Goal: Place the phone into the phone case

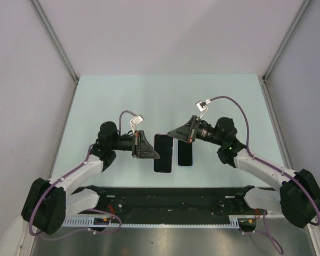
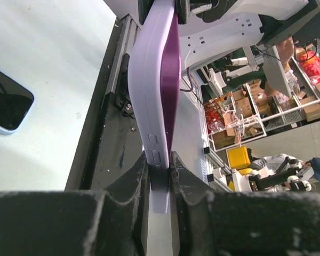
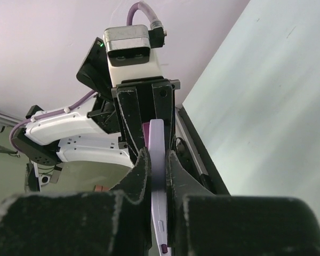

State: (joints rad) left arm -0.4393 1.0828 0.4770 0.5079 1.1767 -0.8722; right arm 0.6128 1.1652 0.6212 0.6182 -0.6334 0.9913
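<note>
Phone case [image 2: 152, 96] is held aloft, cavity seemingly up, left gripper [image 2: 159, 160] and right gripper [image 3: 157, 160] both clamped on it, ready for the phone [image 1: 185, 154] at its 3 o'clock

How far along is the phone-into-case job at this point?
Done: the phone case is picked up. In hand: the left fingers and right fingers both pinch it, from opposite sides. Left: the phone lies bare on the table, so inserting it has not begun.
</note>
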